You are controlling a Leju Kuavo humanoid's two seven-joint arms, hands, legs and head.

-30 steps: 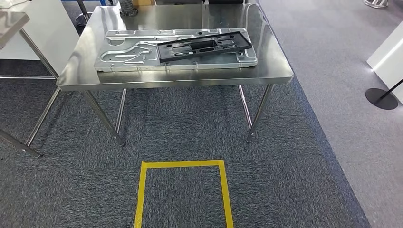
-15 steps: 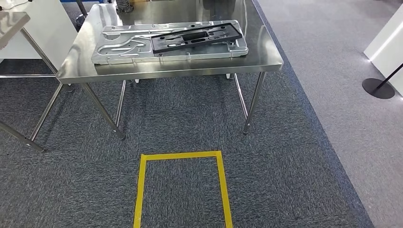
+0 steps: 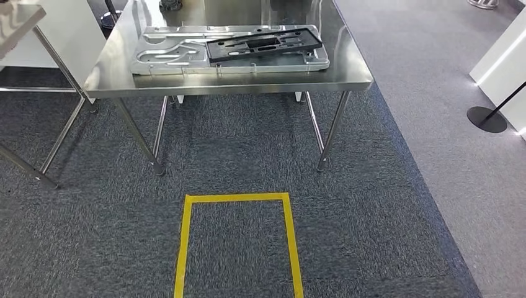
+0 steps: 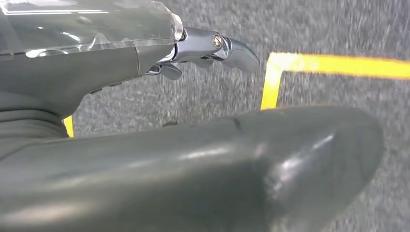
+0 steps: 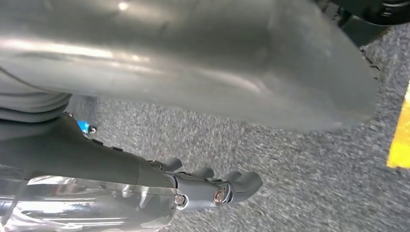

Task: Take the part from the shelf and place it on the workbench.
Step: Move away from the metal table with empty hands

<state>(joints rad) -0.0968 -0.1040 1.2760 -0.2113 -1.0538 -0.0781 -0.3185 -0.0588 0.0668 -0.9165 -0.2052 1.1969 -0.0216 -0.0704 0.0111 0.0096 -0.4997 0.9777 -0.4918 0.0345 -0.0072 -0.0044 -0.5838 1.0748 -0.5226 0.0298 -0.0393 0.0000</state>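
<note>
Judging from the present layout, the black part (image 3: 265, 45) is already lying on the workbench (image 3: 356, 74), on top of a silver machined plate (image 3: 186, 59), so the step in hand is taken to be the closing one: standing off from the bench with both arms hanging. This step is done well if the arms are kept low and close to the body, well apart from the bench legs (image 3: 327, 139), and if the footing is referred to the yellow tape rectangle (image 3: 239, 198) marked on the grey carpet (image 3: 384, 205).

The left hand (image 4: 193, 159) is seen over the carpet with nothing held; its fingers (image 4: 232, 48) are slightly bent and apart from the thumb. The right hand (image 5: 193, 63) is likewise empty, its fingers (image 5: 227, 186) loosely extended.

The part is a flat elongated frame. Its long axis runs roughly along the length of the bench, across the head view, with its right end turned slightly away from the robot. It lies flat, touching the plate.
</note>
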